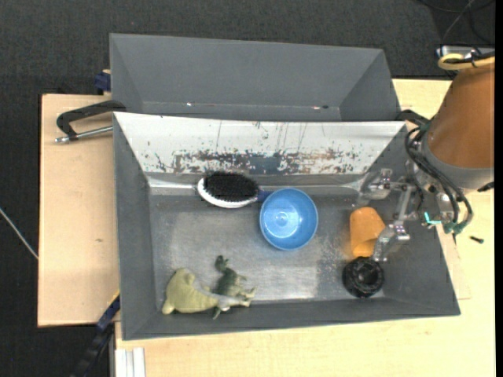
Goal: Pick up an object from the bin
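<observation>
the gripper (pixel 391 225) hangs near the right wall of the bin (pixel 134 234), just beside an orange lump (pixel 363 230), with a black round thing (pixel 362 277) close by the front edge. open floor lies left of the blue bowl (pixel 288 218). whether the gripper is open or closed cannot be made out.

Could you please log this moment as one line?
tool: at orange block, far right | below it: black round thing | centre: blue bowl

Bright, even light; glare on bin (pixel 259 136) back wall (upper strip brightest); soft shadows.
</observation>
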You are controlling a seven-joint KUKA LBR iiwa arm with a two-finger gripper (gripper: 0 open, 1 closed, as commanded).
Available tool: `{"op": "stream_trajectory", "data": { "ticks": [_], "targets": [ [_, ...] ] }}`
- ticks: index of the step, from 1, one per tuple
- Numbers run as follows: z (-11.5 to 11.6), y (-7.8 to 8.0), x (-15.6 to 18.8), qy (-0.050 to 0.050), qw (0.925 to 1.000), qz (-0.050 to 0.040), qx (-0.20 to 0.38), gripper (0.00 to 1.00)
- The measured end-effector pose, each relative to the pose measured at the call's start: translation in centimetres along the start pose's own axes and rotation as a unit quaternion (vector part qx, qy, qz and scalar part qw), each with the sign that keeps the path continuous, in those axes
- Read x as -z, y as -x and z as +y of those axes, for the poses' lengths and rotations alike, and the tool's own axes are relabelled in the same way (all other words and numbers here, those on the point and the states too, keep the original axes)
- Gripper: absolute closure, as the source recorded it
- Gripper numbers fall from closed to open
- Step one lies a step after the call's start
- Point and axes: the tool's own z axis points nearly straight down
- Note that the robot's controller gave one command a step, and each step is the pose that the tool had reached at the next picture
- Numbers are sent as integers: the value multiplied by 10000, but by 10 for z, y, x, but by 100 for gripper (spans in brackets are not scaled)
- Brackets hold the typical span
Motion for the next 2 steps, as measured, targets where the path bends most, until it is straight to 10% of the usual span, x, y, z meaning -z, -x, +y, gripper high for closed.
{"op": "stream_trajectory", "data": {
  "ticks": [1, 2],
  "targets": [
    [-39, 7, -118, -3, 9875, -7, 1575, 0],
    [-42, 8, -158, -25, 9219, -21, 3874, 0]
  ]
}}
